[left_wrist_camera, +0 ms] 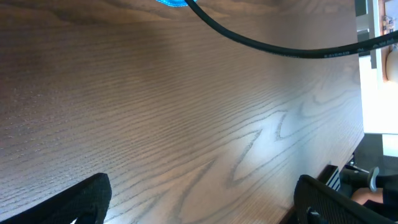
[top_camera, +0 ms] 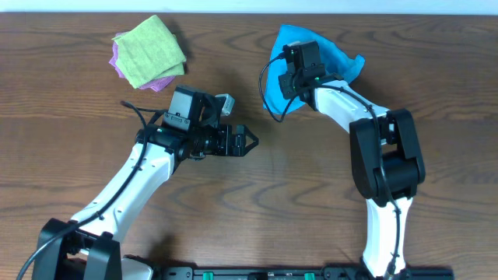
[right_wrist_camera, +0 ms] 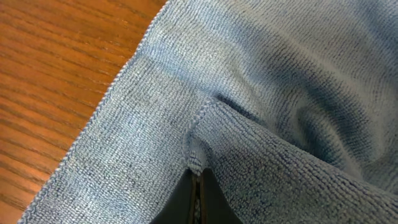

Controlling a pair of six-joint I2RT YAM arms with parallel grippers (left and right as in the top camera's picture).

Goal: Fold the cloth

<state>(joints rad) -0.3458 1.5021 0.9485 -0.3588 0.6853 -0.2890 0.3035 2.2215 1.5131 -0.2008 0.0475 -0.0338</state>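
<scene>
The right gripper (right_wrist_camera: 199, 191) has its two dark fingers pressed together at the tips, clenched on a raised fold of the bright sky-blue textured cloth (right_wrist_camera: 280, 93). The pinched fold rises into a small ridge with a stitched hem running up from the fingertips. In the overhead view this gripper (top_camera: 292, 76) sits on top of the cloth (top_camera: 289, 39), which lies bunched on the far side of the brown wood-grain table (top_camera: 303, 194), right of centre, with one corner sticking out to the right. The left gripper (top_camera: 247, 141) is well apart from the cloth, near the table's middle, released and holding nothing. Its wrist camera shows its fingers (left_wrist_camera: 87, 199) spread wide over bare wood, and a black cable (left_wrist_camera: 280, 50) crosses the top of that view. At the far left of the table a light green square cloth (top_camera: 152, 48) lies on top of a purple cloth (top_camera: 161, 82).
</scene>
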